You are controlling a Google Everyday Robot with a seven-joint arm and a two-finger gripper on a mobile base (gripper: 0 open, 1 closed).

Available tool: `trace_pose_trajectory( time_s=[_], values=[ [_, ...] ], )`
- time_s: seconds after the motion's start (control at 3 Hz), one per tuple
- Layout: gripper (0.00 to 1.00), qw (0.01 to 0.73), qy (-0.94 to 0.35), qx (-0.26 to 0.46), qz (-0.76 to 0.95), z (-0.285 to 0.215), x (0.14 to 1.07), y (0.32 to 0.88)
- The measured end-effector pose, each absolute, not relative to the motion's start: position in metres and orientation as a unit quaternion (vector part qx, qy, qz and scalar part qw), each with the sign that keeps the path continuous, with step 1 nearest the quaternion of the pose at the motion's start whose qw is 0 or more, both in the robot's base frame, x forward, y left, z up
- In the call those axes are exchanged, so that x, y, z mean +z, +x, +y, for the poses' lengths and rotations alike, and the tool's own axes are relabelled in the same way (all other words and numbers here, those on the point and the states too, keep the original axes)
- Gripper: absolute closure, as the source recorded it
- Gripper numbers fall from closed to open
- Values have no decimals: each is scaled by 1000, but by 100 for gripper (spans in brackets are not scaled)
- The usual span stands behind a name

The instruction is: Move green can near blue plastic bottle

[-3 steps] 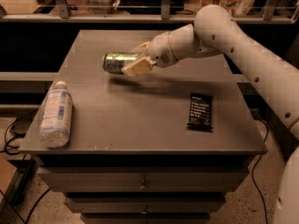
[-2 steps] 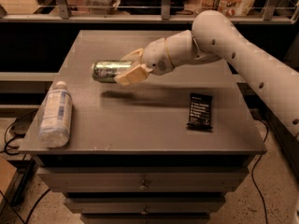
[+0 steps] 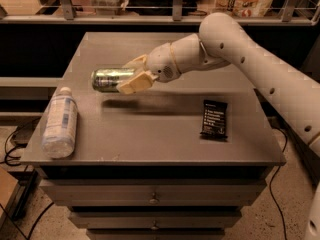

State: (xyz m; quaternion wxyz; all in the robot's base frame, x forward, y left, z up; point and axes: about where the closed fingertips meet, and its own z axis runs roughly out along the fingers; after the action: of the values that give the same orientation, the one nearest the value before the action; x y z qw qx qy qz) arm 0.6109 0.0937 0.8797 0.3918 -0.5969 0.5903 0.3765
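The green can (image 3: 107,79) lies on its side in the air, held above the grey table (image 3: 165,134) left of the middle. My gripper (image 3: 134,74) is shut on the green can, with its cream fingers (image 3: 134,82) clamped around the can's right end. The can's shadow falls on the tabletop just below it. The blue plastic bottle (image 3: 60,122) lies on its side at the table's front left, cap pointing away. The can hangs to the upper right of the bottle, apart from it.
A flat black snack bar wrapper (image 3: 214,119) lies on the right part of the table. My arm reaches in from the right across the table's back half. Drawers sit below the tabletop. A shelf with bags runs behind the table.
My gripper has carried the green can leftward and a little nearer the front, toward the bottle. The bottle and wrapper have not moved.
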Motion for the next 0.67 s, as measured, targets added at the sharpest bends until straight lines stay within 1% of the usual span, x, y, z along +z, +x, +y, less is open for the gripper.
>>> trace_pose_trajectory(
  time_s=[0.33, 0.67],
  values=[
    [100, 379, -601, 392, 584, 108, 875, 600],
    [81, 367, -603, 410, 578, 124, 865, 588]
  ],
)
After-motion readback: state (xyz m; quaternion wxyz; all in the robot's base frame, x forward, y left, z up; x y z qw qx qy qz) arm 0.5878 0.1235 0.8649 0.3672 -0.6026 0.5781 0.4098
